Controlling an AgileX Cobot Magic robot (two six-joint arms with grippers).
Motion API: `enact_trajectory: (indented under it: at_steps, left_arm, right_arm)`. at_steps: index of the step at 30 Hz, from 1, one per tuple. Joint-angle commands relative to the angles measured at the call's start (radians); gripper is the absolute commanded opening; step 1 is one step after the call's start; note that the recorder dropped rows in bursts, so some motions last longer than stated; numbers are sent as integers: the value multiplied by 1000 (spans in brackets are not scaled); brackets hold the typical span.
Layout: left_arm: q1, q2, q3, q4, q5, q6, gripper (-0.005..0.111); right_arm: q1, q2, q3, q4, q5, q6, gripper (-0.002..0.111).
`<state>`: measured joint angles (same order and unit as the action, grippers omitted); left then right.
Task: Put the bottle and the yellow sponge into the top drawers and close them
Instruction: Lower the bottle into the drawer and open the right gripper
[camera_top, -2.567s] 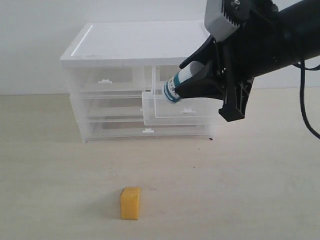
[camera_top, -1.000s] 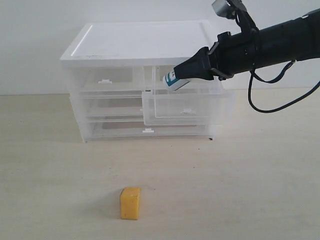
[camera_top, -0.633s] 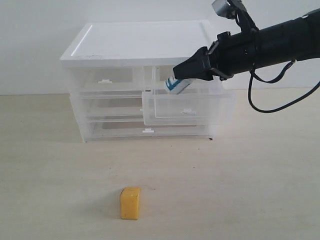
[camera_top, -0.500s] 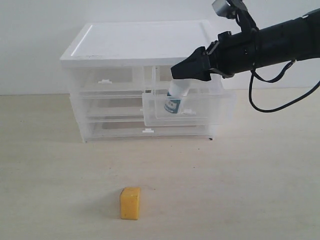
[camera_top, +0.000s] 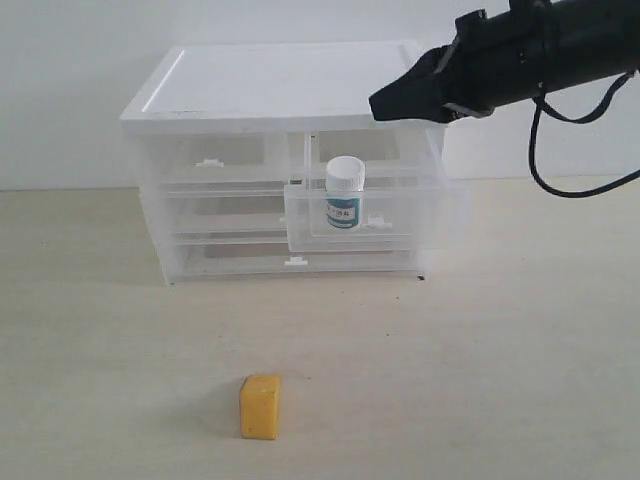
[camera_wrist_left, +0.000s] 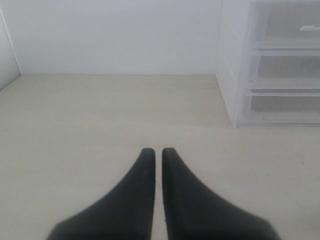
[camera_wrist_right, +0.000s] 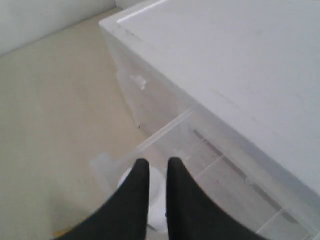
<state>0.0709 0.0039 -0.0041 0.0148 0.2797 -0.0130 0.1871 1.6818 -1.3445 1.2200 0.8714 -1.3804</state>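
Observation:
The white bottle (camera_top: 344, 195) with its teal label stands upright inside the pulled-out right top drawer (camera_top: 400, 228); its cap (camera_wrist_right: 158, 200) shows below my right fingertips. My right gripper (camera_top: 382, 104) (camera_wrist_right: 158, 161) hovers above the bottle, apart from it, jaws nearly together with only a narrow gap and nothing held. The left top drawer (camera_top: 210, 160) is pushed in. The yellow sponge (camera_top: 261, 406) lies alone on the table in front of the cabinet. My left gripper (camera_wrist_left: 158, 150) is shut and empty over bare table, out of the exterior view.
The white-topped cabinet (camera_top: 280, 85) (camera_wrist_left: 270, 65) stands at the back against a white wall, with two full-width drawers (camera_top: 290, 262) pushed in below. Pale wooden table surface (camera_top: 480, 380) spreads in front and to both sides.
The bottle left my right gripper, dropped into the open right top drawer and now stands upright. My right gripper moved away and its jaws came together.

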Motion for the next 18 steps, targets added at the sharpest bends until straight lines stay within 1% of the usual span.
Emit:
enact_trajectory:
  at_steps: [1,3,4,5,6,7,10,12,13,18]
  left_arm:
    - [4,-4,4,-4,-3,3,4]
    - [4,-4,4,-4,-3,3,4]
    - [4,-4,4,-4,-3,3,4]
    - [4,-4,4,-4,-3,3,4]
    - [4,-4,4,-4,-3,3,4]
    - [4,-4,4,-4,-3,3,4]
    - [4,-4,4,-4,-3,3,4]
    - [4,-4,4,-4,-3,3,4]
    - [4,-4,4,-4,-3,3,4]
    - [4,-4,4,-4,-3,3,4]
  right_arm:
    - [49,-15,-5,-148,8,15,0]
    - [103,-27,-5,-264,-114,110,0]
    - [141,-41,-5,-361,-215,218,0]
    - [154,-46,-5,-407,-249,259,0]
    - [182,-59,-5,-465,-304,347,0]
    - [193,-67,-5,-476,-324,379,0]
    - [206,-77,-4,-482,-363,455,0]
    - [206,-77,-4,-477,-382,600,0]
    - [206,-77,-4,-477,-379,634,0]
    - [206,-77,-4,-477,-305,634,0]
